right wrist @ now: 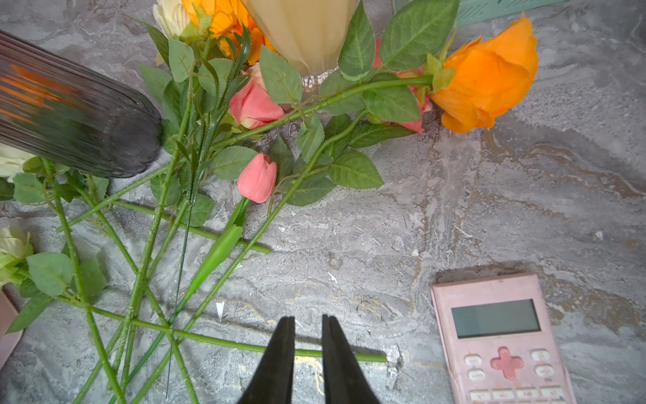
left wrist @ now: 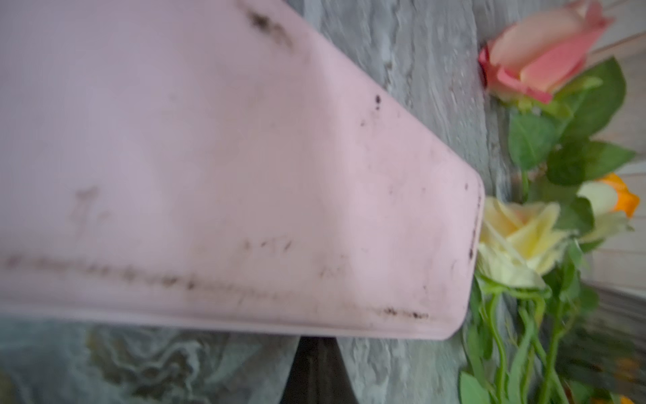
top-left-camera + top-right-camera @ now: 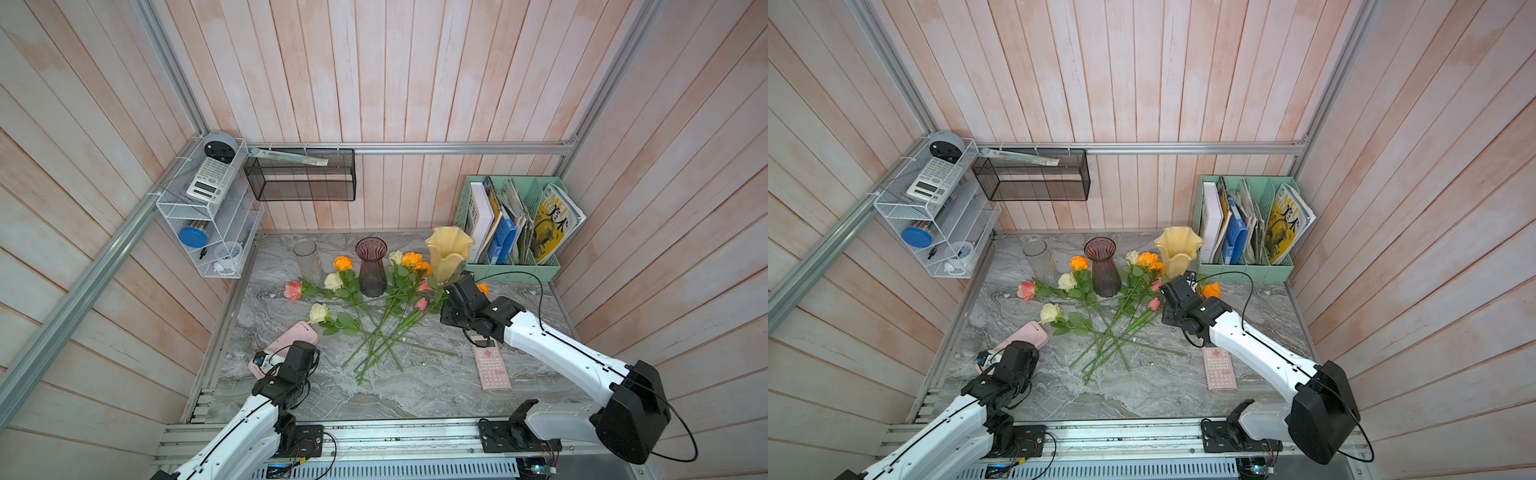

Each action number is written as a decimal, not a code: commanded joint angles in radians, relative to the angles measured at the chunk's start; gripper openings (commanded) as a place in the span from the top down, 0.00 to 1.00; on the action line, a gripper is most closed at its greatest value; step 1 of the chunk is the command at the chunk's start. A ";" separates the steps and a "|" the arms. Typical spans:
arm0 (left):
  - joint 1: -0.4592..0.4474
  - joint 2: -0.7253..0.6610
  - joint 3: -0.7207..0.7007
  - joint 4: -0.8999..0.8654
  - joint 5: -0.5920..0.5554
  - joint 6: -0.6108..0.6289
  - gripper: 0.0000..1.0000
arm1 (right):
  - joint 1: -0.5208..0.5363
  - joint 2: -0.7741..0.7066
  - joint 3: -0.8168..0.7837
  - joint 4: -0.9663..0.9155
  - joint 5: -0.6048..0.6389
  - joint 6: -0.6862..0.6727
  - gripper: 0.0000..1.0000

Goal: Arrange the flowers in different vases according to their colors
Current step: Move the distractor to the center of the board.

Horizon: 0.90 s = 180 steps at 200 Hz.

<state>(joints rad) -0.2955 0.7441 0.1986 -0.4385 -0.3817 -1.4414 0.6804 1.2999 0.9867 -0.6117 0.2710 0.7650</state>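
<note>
- Flowers point(image 3: 395, 299) lie loose in a crossed heap on the table point(image 3: 415, 395). Their heads point toward the vases and their bare stem ends fan toward the robot. None is in a vase yet.
- The clear vase point(image 3: 308, 259), purple vase point(image 3: 372, 268) and yellow vase point(image 3: 448, 253) stand upright in a row behind the heap, all empty.
- The right end effector point(image 1: 307, 317) hangs above the table near the yellow vase's foot. Its fingers are a narrow gap apart with nothing between them, and one bare stem point(image 1: 244, 348) lies on the table beneath.
- The left end effector point(image 3: 266, 361) is clenched over a pink case point(image 3: 291, 338) at the table's left side. Whether it touches the case cannot be told.
- An orange rose point(image 1: 489, 73) rests with its head clear of the others, though its stem runs back into the tangle.
- The flowers are probably light, with soft heads that crush and thin, springy, smooth stems.
- The best hold looks to be on a bare lower stem, below the leaves, where it lies alone.
- Crossed stems may drag neighbours along, and the vases look tippable and breakable.
</note>
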 commanded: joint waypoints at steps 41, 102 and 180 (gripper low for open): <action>0.353 0.121 0.088 0.109 0.133 0.281 1.00 | 0.005 -0.020 -0.038 0.013 0.001 -0.023 0.79; 0.025 -0.155 0.235 -0.026 0.252 0.308 0.49 | 0.005 -0.033 -0.047 0.030 -0.078 -0.036 0.70; -0.395 -0.012 0.291 0.300 0.344 0.532 0.32 | 0.020 0.004 -0.023 0.177 -0.435 -0.079 0.52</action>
<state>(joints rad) -0.5705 0.6292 0.4728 -0.3252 -0.0628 -1.0630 0.6849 1.2678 0.9466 -0.4953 -0.0383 0.6868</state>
